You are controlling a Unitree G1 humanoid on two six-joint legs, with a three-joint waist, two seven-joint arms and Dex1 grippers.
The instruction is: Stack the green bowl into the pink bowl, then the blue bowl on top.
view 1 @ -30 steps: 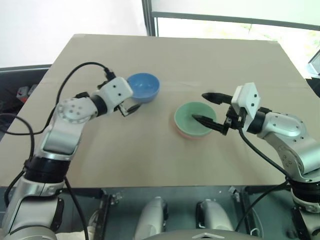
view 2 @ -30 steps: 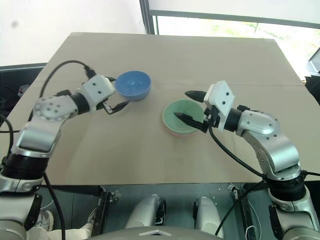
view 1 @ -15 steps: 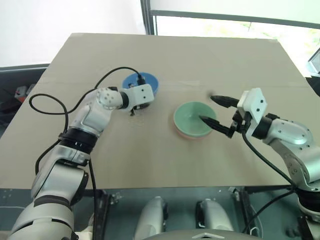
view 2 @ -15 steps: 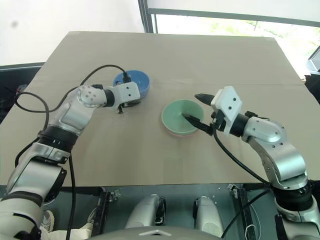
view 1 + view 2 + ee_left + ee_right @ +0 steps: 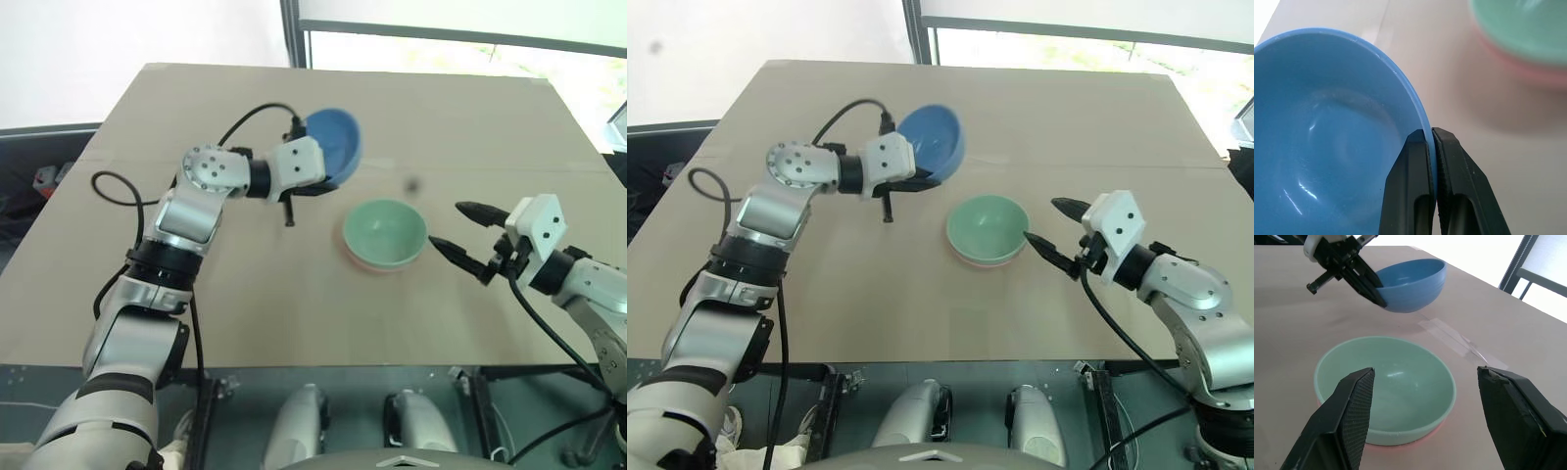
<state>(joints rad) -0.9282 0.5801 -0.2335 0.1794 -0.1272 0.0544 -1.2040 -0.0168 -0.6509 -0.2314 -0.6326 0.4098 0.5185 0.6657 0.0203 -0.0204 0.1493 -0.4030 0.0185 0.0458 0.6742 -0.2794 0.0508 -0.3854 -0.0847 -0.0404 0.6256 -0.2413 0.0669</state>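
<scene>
A: Left side first. What is the left tool (image 5: 328, 183) doing?

B: Pressed together on the rim of the blue bowl (image 5: 334, 145). The left wrist view shows it plainly: one black finger (image 5: 1410, 186) inside the wall, the other outside, the thin blue edge pinched between them.

A: Is the bowl on the tabletop (image 5: 245, 304)?

B: No. It hangs in the air, tilted, its hollow turned partly toward the camera. In the right wrist view there is bare surface beneath its underside. It sits up and to the left of the other two bowls, apart from them.

A: Centre of the scene?

B: The green bowl (image 5: 385, 231) sits nested in the pink bowl (image 5: 367, 262). Upright, empty inside. Only a thin salmon crescent of the pink one shows under the green rim, along the near edge. The pair rests flat on the tabletop, roughly mid-width.

A: Anything else nearby?

B: A strip of clear tape (image 5: 1449, 335) lies on the surface behind the stacked pair.

A: And the right side?

B: The right tool (image 5: 458, 235) is spread wide, fingers well apart, holding nothing. It points toward the green bowl from the right, tips just beside the rim but not touching. In its own wrist view the two fingers frame the nested pair.
</scene>
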